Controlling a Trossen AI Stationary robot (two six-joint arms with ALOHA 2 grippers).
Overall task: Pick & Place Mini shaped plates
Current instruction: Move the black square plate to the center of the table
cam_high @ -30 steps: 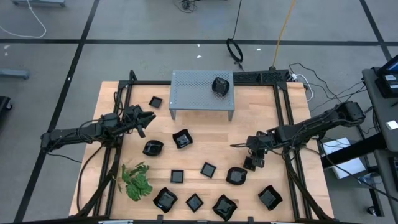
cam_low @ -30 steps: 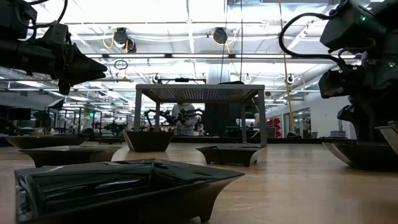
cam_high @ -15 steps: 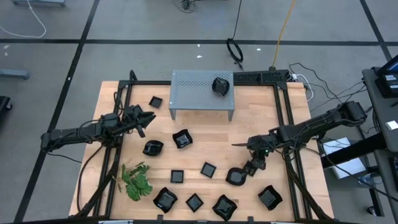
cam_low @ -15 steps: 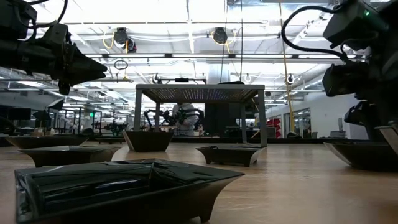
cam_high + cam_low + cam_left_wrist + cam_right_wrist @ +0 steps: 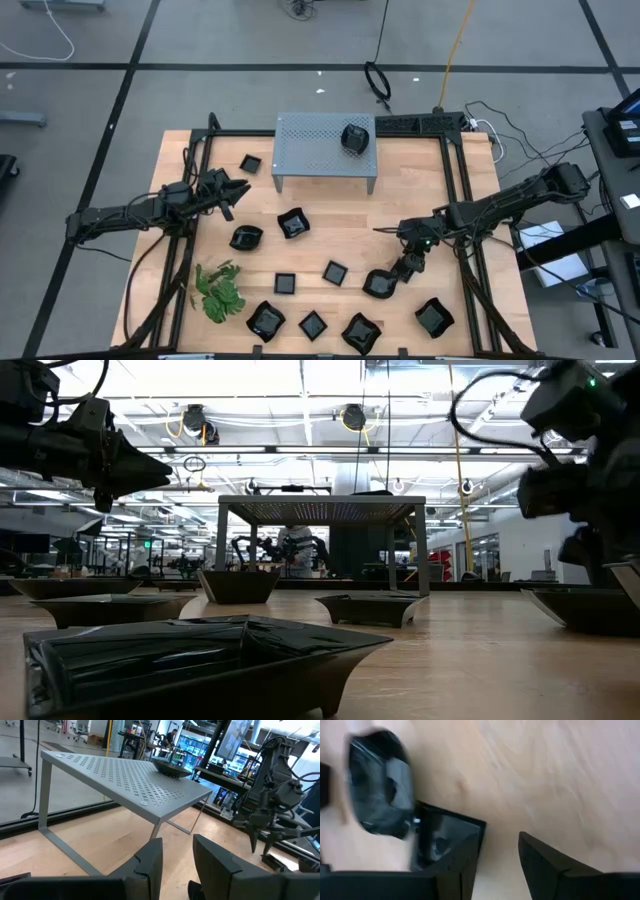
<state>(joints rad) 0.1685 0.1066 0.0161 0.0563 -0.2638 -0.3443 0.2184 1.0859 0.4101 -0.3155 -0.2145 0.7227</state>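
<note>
At lower right of the high view, the right claw hangs open beside a rounded mini plate, seemingly lining up a grasp; the left claw waits parted, empty.

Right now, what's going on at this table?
The right gripper is low over the wood beside a rounded black plate at the table's near right, jaws open and empty. The left gripper hangs idle at the left side, open, holding nothing. One plate already sits on the grey perforated stand; about ten more lie scattered on the table, along with a green sprig.
</note>
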